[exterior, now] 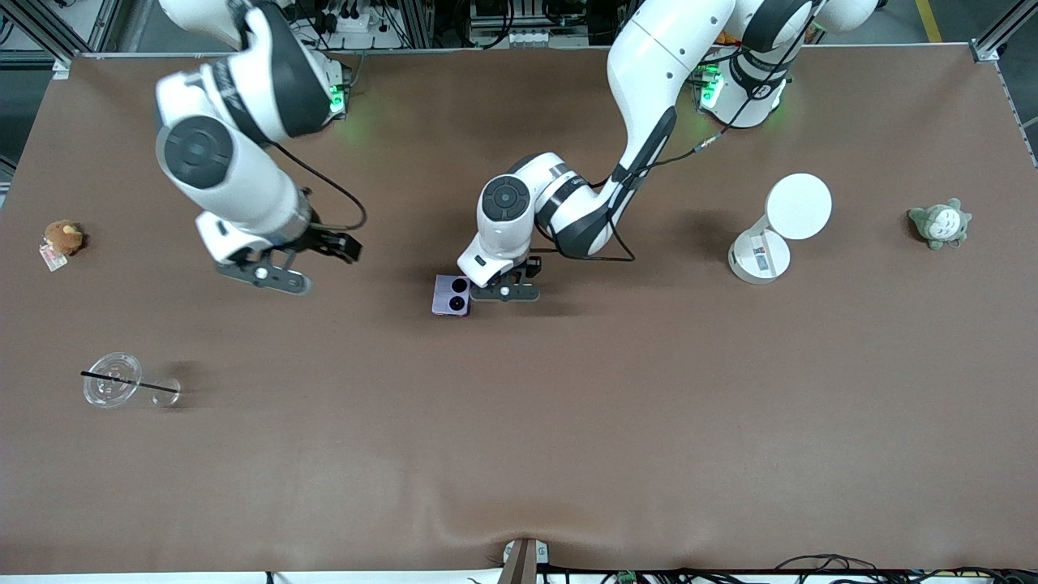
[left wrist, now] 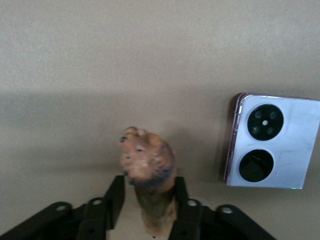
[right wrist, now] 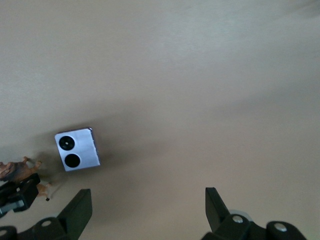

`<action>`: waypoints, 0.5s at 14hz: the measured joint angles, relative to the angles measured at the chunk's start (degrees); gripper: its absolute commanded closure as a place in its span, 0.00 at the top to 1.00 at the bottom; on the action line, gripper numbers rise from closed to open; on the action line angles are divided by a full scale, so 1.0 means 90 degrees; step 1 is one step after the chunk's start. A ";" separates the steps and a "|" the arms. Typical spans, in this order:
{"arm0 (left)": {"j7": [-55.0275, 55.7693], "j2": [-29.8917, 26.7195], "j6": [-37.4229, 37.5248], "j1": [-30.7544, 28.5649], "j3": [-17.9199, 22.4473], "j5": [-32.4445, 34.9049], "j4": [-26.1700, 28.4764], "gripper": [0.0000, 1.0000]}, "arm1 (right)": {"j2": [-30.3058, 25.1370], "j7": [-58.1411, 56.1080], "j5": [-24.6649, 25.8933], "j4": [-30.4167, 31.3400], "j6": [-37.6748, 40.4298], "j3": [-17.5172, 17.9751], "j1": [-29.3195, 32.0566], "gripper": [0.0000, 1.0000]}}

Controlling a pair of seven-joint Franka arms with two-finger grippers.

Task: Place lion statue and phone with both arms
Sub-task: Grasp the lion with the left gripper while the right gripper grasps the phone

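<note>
The lion statue (left wrist: pixel 149 165), small and reddish-brown, sits between the fingers of my left gripper (left wrist: pixel 150 200), which is closing on it low over the middle of the table. In the front view the left gripper (exterior: pixel 504 290) hides the statue. The pale lavender phone (exterior: pixel 452 294) lies flat on the table right beside that gripper, toward the right arm's end, with its two black camera circles facing up. It also shows in the left wrist view (left wrist: pixel 272 150) and the right wrist view (right wrist: pixel 76 150). My right gripper (exterior: pixel 268 274) is open and empty, raised over bare table, apart from the phone.
A white round-topped stand (exterior: pixel 774 231) stands toward the left arm's end, with a grey-green plush (exterior: pixel 941 223) near that table edge. A brown plush with a tag (exterior: pixel 63 238) and a clear cup with a black straw (exterior: pixel 113 380) lie at the right arm's end.
</note>
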State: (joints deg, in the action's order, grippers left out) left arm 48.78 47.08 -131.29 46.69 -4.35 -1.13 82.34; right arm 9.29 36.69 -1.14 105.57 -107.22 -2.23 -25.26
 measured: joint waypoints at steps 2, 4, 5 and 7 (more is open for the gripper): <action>-0.0001 -0.0022 0.0010 -0.0051 0.0042 0.0009 -0.0024 0.00 | 0.0259 0.0032 0.0000 0.0004 -0.0274 0.0000 -0.0068 1.00; -0.0124 -0.0133 0.0161 -0.0234 0.0074 0.0021 0.0034 0.00 | 0.0470 0.0025 0.0000 0.0006 -0.0529 -0.0001 -0.0079 1.00; -0.0314 -0.0256 0.0237 -0.0347 0.0078 0.0025 0.0157 0.00 | 0.0576 0.0024 0.0000 0.0008 -0.0682 0.0000 -0.0111 1.00; -0.0685 -0.0659 0.0316 -0.0587 0.0085 0.0029 0.0641 0.00 | 0.0821 0.0024 0.0000 0.0014 -0.1042 0.0001 -0.0240 1.00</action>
State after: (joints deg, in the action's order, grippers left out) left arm 42.62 41.15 -128.44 41.41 -3.58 -0.86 88.11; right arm 16.69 36.91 -1.14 105.69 -116.60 -2.22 -27.43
